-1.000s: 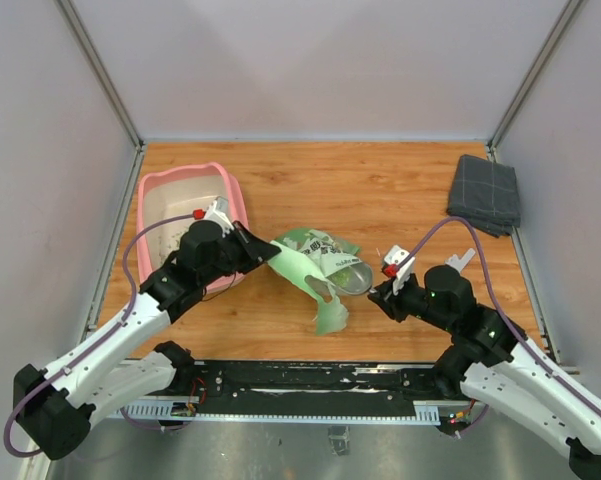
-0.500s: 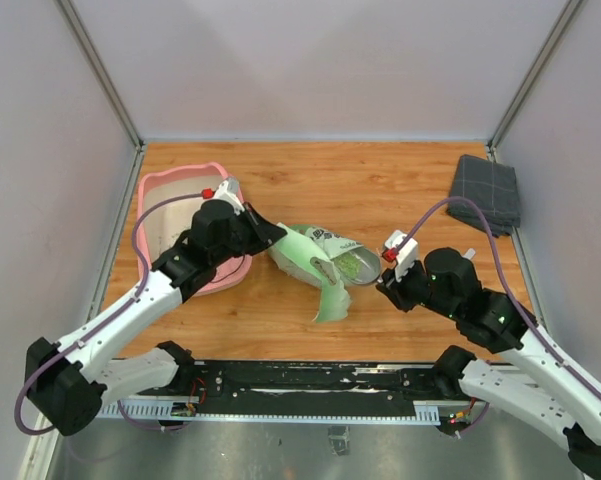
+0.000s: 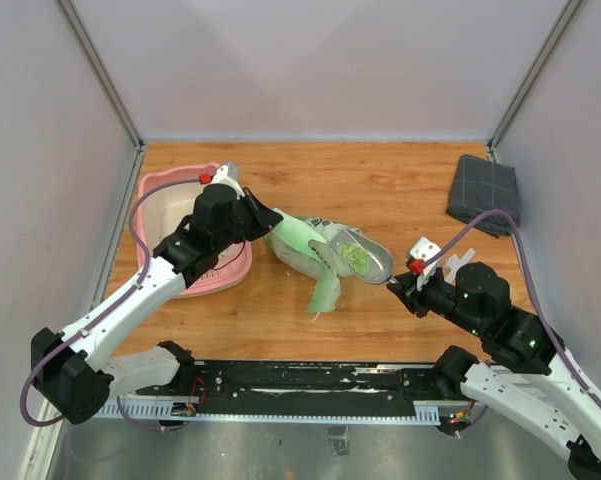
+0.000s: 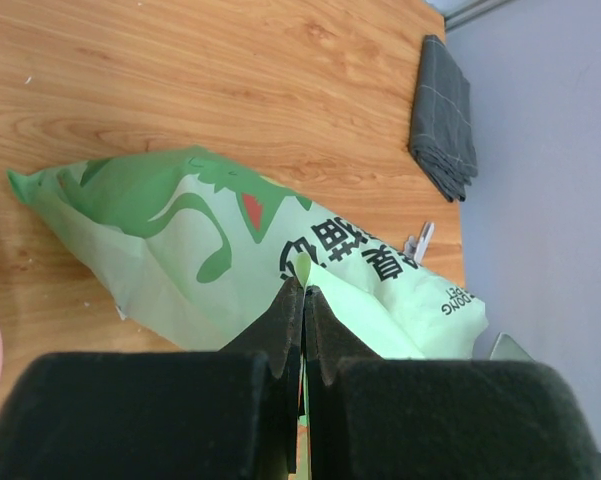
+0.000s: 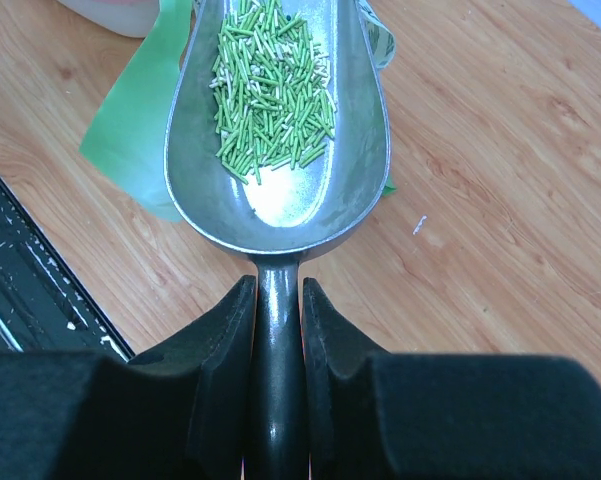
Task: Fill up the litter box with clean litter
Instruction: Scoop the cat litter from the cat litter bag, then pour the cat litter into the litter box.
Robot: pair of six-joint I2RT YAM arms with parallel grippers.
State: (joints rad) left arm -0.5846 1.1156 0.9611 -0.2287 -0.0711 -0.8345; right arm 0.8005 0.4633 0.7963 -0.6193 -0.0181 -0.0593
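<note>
The wooden surface point(image 3: 380, 185) fills the middle of the overhead view. At its left edge sits the litter box point(image 3: 163, 212), pink-rimmed and cream inside, with the left arm crossing its right side. No granules can be made out in the part that shows.

Just right of the box, at frame centre, lies the light green bag point(image 4: 180, 240). The left tool point(image 4: 302, 300) is pinched fully shut on a thin flap of it.

Right of the bag, the metal scoop point(image 5: 280, 190) hangs over the surface. The right tool point(image 5: 278, 290) is clamped narrowly on its handle.

The clean litter point(image 5: 272, 90) is a small heap of green sticks in the front half of the bowl.

The step in hand looks like carrying this scoopful to the box. To do it well, the bowl should travel level or slightly nose-up, since the heap sits toward the lip. It should pass above the bag and clear of the left arm. It should tip only once the lip is over the cream interior.
</note>
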